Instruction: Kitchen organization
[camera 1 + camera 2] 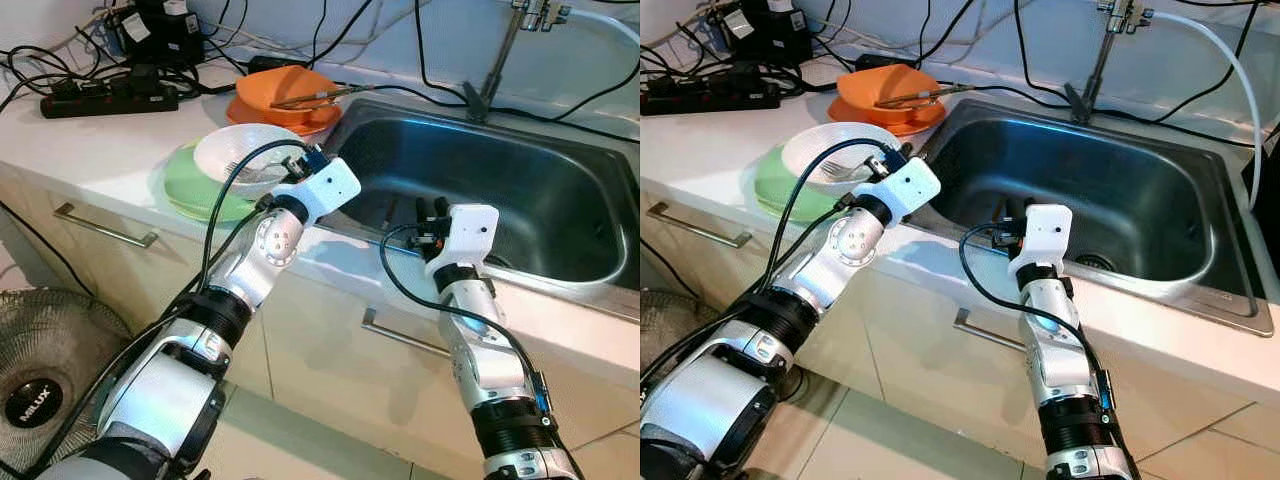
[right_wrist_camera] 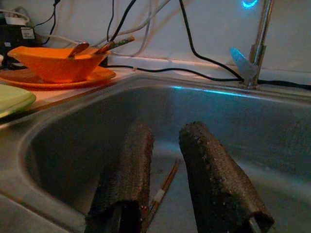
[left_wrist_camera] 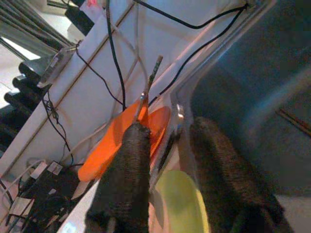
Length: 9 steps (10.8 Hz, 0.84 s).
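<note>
Steel sink [image 1: 560,190] set into pale surface [image 1: 110,150], chopsticks [image 2: 163,187] on its floor. Right gripper [image 2: 167,170] over them, jaws spread, empty. Left gripper [image 3: 167,160] at sink's nine o'clock rim, jaws spread. Beyond: white bowl [image 1: 240,152] on green plate [image 1: 185,190], orange bowl [image 1: 275,95] at eleven o'clock.

A black power strip [image 1: 108,98] lies at the back left corner of the counter [image 1: 90,150], with black cables [image 1: 30,62] tangled around it and a dark box [image 1: 160,30] just behind. Below the counter's front edge, a fan [image 1: 50,365] stands on the floor beside a drawer handle [image 1: 105,227].
</note>
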Motion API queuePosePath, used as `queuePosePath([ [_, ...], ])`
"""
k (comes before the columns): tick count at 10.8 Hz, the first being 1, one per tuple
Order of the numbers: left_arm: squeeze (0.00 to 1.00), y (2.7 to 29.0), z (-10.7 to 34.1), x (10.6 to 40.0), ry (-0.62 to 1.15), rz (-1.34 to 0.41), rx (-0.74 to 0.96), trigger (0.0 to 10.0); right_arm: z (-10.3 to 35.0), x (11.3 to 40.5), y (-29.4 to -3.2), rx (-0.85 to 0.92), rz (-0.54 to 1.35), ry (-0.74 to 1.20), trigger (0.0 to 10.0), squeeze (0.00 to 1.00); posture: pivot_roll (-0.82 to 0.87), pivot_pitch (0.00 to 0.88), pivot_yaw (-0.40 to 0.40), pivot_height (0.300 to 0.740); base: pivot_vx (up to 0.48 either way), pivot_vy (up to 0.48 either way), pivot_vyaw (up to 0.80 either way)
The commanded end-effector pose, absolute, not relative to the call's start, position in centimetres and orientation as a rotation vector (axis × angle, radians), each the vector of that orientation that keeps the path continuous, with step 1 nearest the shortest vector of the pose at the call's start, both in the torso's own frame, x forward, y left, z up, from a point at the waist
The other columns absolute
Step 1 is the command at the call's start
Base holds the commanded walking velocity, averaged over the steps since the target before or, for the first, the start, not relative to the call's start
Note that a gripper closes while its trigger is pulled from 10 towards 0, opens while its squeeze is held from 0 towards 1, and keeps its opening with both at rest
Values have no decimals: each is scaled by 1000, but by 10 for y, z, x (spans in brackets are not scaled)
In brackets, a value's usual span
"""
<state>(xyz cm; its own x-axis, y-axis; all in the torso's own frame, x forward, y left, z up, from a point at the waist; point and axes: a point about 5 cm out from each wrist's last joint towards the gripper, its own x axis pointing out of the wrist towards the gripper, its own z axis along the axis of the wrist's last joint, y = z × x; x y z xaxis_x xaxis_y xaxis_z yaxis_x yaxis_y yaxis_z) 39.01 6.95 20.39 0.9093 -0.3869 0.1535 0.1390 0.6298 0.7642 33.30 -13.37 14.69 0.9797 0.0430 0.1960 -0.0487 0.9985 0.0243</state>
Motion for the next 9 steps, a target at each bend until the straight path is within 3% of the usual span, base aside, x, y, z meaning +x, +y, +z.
queuePosePath([
  [1, 0, 66, 214, 392, -358, -300, 848, 0, 153, 335, -135, 36, 40, -207, 10000, 0, 45, 57, 1, 740, 0, 0, 0],
  [9, 0, 71, 242, 389, -505, -224, 843, 0, 154, 338, -132, 38, 50, -208, 10000, 0, 52, 42, -6, 740, 0, 0, 0],
])
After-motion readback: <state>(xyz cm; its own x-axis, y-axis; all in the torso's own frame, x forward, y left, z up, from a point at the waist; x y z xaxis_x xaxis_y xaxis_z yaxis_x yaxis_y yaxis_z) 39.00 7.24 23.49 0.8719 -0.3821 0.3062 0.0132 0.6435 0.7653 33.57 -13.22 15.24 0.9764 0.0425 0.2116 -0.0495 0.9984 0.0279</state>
